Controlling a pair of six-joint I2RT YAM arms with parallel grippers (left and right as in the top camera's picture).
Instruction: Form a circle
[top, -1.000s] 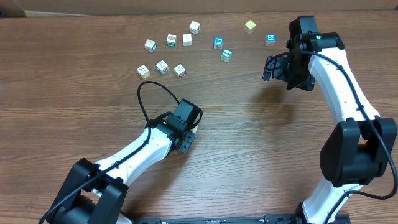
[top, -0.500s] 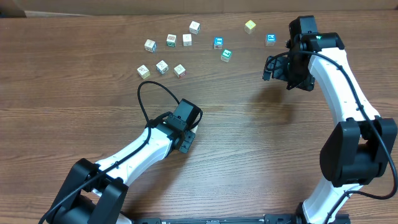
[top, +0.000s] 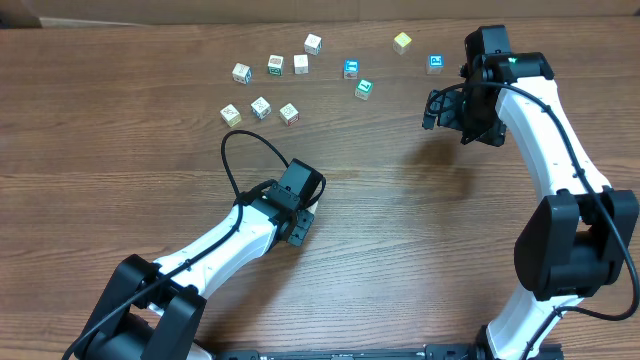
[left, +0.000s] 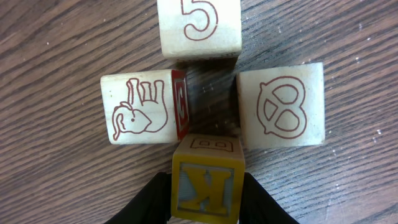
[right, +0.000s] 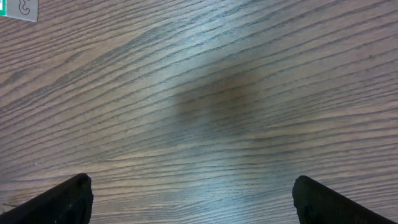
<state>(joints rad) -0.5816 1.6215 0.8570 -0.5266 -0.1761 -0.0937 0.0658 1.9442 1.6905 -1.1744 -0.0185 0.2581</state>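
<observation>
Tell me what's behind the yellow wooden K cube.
Three whitish wooden cubes: elephant cube, pretzel cube, five cube, around a bare gap. The yellow K cube hides the table beneath it.

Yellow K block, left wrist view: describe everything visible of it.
The yellow K block looks wooden, painted yellow, with a yellow K on a greyish-blue face. It is clamped between the left gripper's black fingers, its far edge at the gap between the elephant block and pretzel block; contact unclear.
</observation>
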